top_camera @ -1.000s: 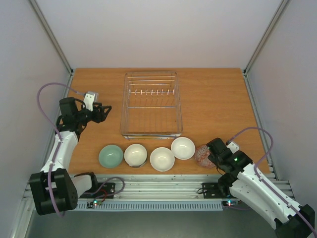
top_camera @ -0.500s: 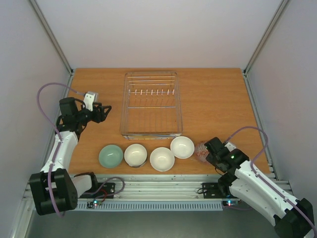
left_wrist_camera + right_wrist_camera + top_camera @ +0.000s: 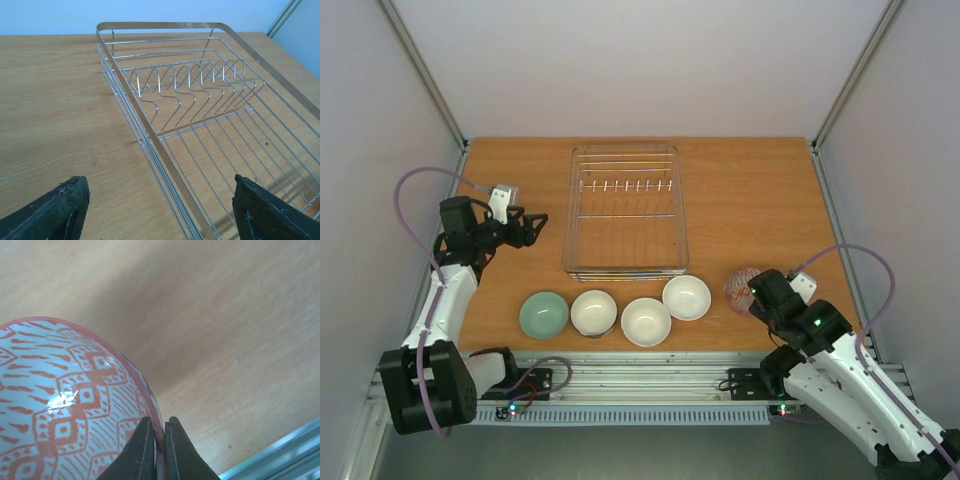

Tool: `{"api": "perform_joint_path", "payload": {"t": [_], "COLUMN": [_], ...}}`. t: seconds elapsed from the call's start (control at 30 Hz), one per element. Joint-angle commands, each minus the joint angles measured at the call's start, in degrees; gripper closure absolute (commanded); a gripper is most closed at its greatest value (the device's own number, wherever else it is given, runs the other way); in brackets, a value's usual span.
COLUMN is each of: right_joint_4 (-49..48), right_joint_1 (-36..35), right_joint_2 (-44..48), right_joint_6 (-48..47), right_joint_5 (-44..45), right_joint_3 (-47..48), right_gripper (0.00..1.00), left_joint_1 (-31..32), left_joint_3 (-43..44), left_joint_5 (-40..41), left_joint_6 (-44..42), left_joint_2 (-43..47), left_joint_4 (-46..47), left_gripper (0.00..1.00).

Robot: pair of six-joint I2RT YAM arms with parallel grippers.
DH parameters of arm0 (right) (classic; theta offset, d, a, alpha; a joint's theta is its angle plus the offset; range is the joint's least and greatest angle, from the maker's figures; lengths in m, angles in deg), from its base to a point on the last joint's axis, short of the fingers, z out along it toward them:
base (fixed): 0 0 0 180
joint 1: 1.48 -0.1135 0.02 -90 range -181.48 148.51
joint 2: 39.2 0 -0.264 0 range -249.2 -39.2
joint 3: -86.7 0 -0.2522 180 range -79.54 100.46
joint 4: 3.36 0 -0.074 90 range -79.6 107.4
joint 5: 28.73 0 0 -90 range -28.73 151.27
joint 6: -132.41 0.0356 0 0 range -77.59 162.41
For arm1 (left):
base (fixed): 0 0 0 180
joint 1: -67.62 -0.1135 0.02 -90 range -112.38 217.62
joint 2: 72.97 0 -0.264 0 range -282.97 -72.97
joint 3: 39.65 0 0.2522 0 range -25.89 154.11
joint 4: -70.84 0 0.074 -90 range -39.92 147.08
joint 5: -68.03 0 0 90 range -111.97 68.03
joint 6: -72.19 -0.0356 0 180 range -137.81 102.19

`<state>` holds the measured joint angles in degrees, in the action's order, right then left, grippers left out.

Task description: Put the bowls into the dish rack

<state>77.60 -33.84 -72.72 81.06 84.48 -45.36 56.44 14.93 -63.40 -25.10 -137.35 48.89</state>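
My right gripper (image 3: 752, 292) is shut on the rim of the red-patterned bowl (image 3: 739, 287) and holds it tilted above the table at the front right. In the right wrist view the bowl's patterned inside (image 3: 60, 405) fills the left, with its rim pinched in my gripper (image 3: 160, 440). A pale green bowl (image 3: 543, 314) and three white-inside bowls (image 3: 593, 311) (image 3: 647, 320) (image 3: 687, 297) stand in a row in front of the dish rack (image 3: 625, 210). My left gripper (image 3: 532, 228) is open and empty, left of the rack; in the left wrist view the rack's left rim (image 3: 165, 150) shows beyond its fingers.
Aluminium frame posts stand at the table's back corners. A metal rail (image 3: 650, 375) runs along the near edge by the arm bases. Bare wood lies right of the rack (image 3: 760, 210) and left of it (image 3: 510, 180).
My right gripper has lifted the red-patterned bowl off the table and moved it back and slightly right, away from the row. The left arm has barely moved.
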Motion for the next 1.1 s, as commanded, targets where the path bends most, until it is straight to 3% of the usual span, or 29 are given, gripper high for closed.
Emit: {"api": "perform_joint_path", "payload": {"t": [0.0, 0.13, 0.4, 0.6, 0.77, 0.9, 1.07], "right_joint_4": [0.1, -9.4, -35.0, -51.3, -66.1, -80.2, -88.1], "right_joint_1": [-0.3, -0.3, -0.3, -0.3, -0.3, -0.3, -2.2], "right_joint_2": [0.2, -3.3, -17.7, -27.1, -33.3, -41.2, -51.6], "right_joint_6": [-5.0, -13.0, -27.7, -32.3, -30.7, -25.7, -22.8], "right_joint_5": [6.5, 4.0, -14.4, -29.3, -41.8, -51.4, -52.8], "right_joint_3": [6.6, 10.4, 16.9, 21.9, 20.5, 19.5, 23.0], "right_gripper": [0.99, 0.99, 0.99, 0.99, 0.99, 0.99, 0.99], "left_joint_1": [-0.2, -0.2, -0.2, -0.2, -0.2, -0.2, -0.2], "left_joint_3": [1.8, 2.4, 4.3, 5.8, 6.0, 5.1, 1.4], "left_joint_5": [-2.4, -5.0, -12.8, -20.3, -24.9, -29.6, -35.0], "left_joint_6": [0.3, -1.2, -4.8, -9.0, -8.1, -3.1, 10.4], "left_joint_2": [1.0, 0.8, 0.3, 0.8, 2.1, 2.7, 2.5], "left_joint_4": [-0.7, -2.5, -7.9, -14.1, -14.3, -9.3, 5.4], "left_gripper": [0.20, 0.14, 0.04, 0.01, 0.01, 0.01, 0.01]}}
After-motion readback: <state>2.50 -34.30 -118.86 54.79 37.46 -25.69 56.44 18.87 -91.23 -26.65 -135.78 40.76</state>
